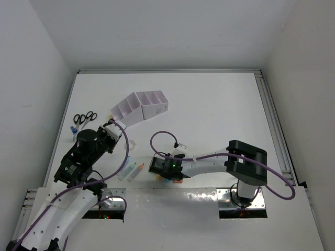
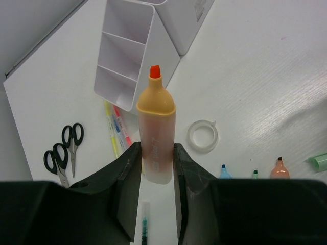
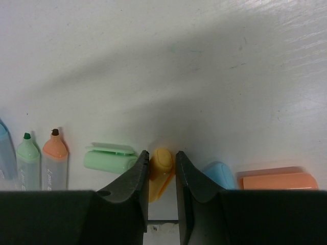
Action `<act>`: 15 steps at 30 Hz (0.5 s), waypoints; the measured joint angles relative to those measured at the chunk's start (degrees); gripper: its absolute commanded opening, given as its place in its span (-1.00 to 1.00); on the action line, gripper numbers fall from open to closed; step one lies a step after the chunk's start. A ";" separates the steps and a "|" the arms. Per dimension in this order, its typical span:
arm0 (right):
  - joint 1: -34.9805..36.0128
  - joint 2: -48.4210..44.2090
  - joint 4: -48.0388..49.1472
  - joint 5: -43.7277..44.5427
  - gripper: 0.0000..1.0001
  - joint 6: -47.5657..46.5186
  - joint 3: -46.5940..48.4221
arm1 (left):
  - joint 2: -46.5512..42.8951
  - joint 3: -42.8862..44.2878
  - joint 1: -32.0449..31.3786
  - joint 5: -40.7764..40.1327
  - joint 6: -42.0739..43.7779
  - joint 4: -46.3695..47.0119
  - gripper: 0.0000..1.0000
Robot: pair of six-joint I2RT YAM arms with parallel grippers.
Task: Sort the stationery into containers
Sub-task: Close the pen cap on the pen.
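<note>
My left gripper (image 2: 156, 153) is shut on the lower body of an uncapped orange highlighter (image 2: 156, 122), which is held tilted well above the table. Its tip points toward the pale organiser (image 2: 125, 56), seen from above as a row of compartments (image 1: 141, 107). My right gripper (image 3: 162, 158) is low on the table with both jaws against a yellow-orange cap (image 3: 162, 166). Beside that cap lie a green cap (image 3: 110, 159), a blue cap (image 3: 219, 173) and an orange cap (image 3: 278, 180). Uncapped green (image 3: 27, 158) and orange (image 3: 54, 155) highlighters lie to their left.
Black-handled scissors (image 2: 64, 153) lie left of the organiser, near the table's left edge (image 1: 68, 120). A clear tape ring (image 2: 203, 136) lies right of the held highlighter. Thin yellow and pink pens (image 2: 118, 130) lie below the organiser. A teal pen (image 2: 145, 222) lies under my left jaws.
</note>
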 measured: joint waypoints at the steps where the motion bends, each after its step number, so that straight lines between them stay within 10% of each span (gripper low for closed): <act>1: -0.02 0.00 0.00 0.07 -0.97 -0.04 0.00 | 0.00 0.00 0.00 0.02 0.00 0.02 -1.00; 15: -3.52 -13.35 1.84 11.56 -1.00 -25.77 2.21 | 2.56 1.51 0.00 6.08 -4.66 0.83 -1.00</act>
